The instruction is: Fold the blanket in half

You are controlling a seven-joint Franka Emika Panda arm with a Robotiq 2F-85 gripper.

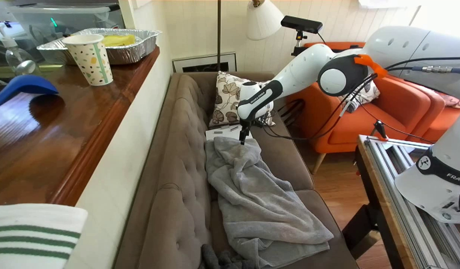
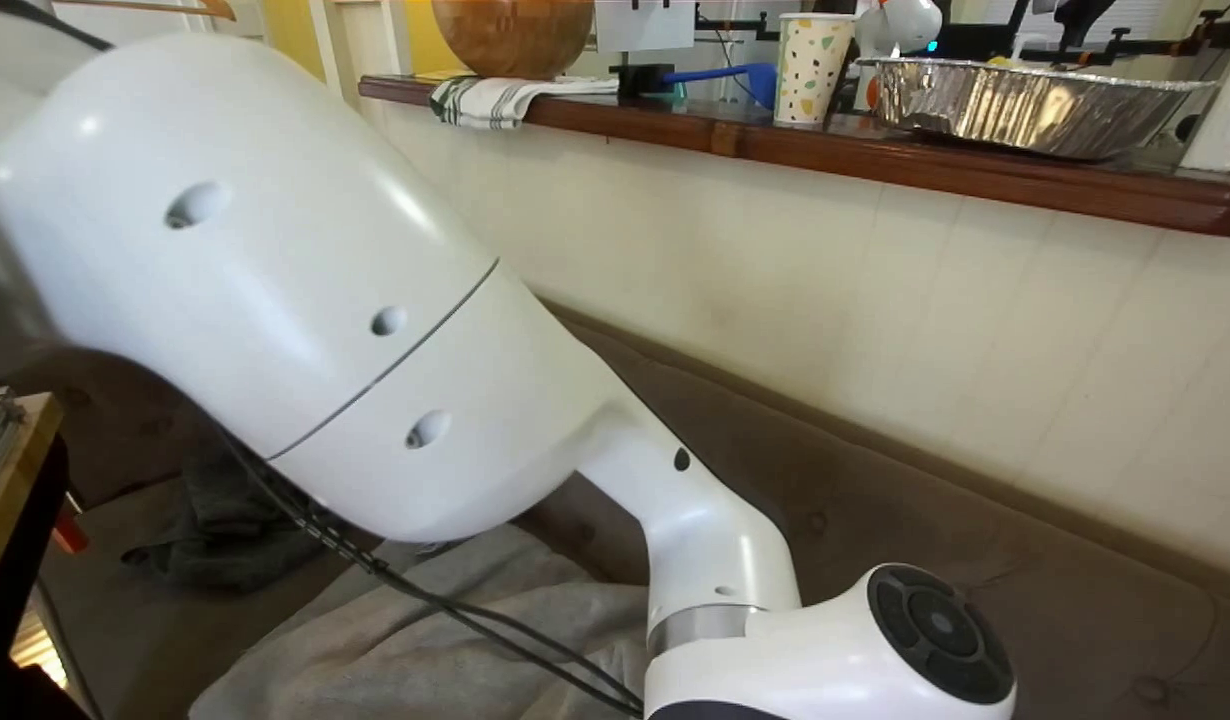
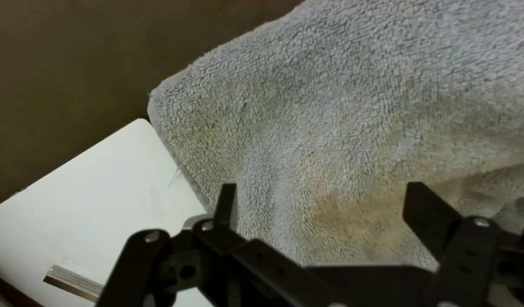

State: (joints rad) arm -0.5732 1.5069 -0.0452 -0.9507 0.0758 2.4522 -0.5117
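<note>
- Starting at the left in an exterior view, can see only part of a striped towel (image 1: 35,239), cut off by the frame.
- Next, on the brown couch (image 1: 185,160), can make out just the top of a dark cloth (image 1: 226,259), cut off below.
- Then find a white board (image 1: 224,131) meeting the far end of the grey blanket (image 1: 263,209); cannot tell overlap from mere contact.
- Over that end, see the gripper (image 3: 323,202) with fingers (image 3: 225,202) spread wide and the blanket visible between; cannot tell touching from hovering.
- Behind, see a floral pillow (image 1: 228,97), partly hidden by the arm (image 1: 303,71).
- Can trace the blanket lengthwise along the couch, from a bunched end by the board to a wider end, with one corner pointing toward the front edge.
- At the right edge, lose part of the base (image 1: 432,186) to the frame.
- In an exterior view, can see only a patch of the blanket (image 2: 365,655) below the arm (image 2: 395,260), both cut off at the bottom.
</note>
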